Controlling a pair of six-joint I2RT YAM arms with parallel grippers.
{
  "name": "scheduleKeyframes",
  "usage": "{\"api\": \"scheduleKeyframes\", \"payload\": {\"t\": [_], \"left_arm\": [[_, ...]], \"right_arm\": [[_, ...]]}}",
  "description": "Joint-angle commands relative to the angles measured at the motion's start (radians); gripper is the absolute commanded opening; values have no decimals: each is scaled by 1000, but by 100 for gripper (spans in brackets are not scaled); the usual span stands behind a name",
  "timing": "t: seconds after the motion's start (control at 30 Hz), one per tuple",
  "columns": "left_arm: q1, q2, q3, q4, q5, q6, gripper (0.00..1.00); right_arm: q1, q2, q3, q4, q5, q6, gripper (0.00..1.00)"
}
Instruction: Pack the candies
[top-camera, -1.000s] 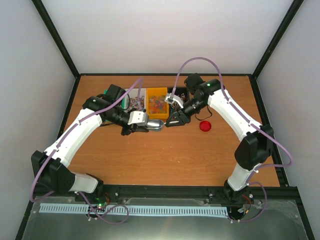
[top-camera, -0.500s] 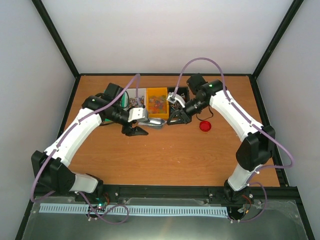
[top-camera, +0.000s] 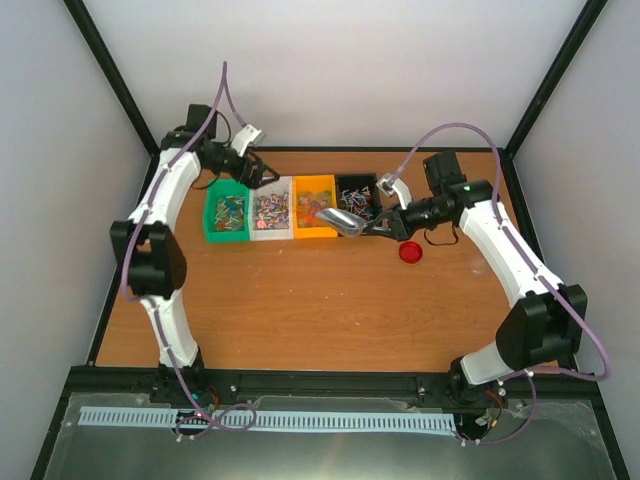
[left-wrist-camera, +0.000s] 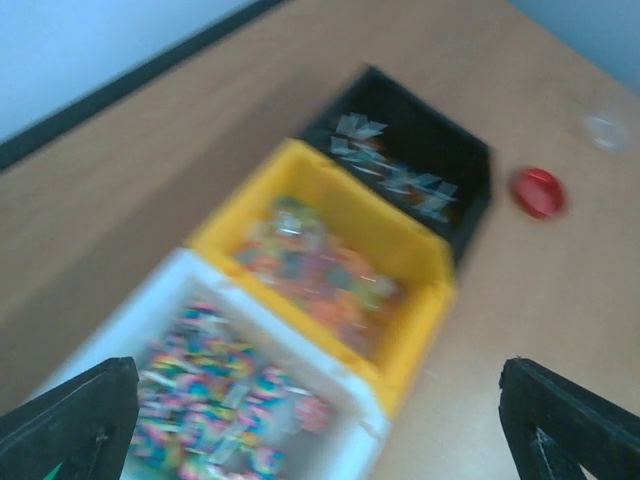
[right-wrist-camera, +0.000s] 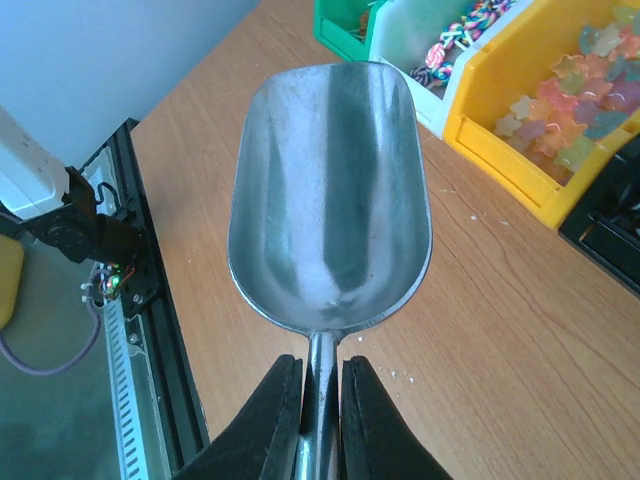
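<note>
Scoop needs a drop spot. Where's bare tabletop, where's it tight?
Free: the wooden tabletop between the row of coloured plastic bins and the near rail. Crowded: at the black plastic bin, where the right claw holds the silver metal scoop.
</note>
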Motion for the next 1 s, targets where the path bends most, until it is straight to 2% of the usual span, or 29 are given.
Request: {"api": "scheduleKeyframes", "payload": {"t": [0.0,0.13,0.37,0.63,0.83,0.97], "left_arm": [[27,204,290,-37,-150,-212,100],[42,328,401,-22,-226,-237,100],[53,498,546,-39,-344,-229,100],[67,557,540,-68,-369,-179,100],[94,542,501,-121,-309,-134,100],[101,485,403,-102,-301,-107,100]], "right_arm": [[-16,-84,-73,140,10,84,3],[-35,-133,-123,181,47,108,3],[-70,-162,-95,147,140,103,3],[-83,-162,-99,134,208,92,3],[-87,-161,-115,145,214,94,3],[-93,-153,-114,148,191,102,3]]}}
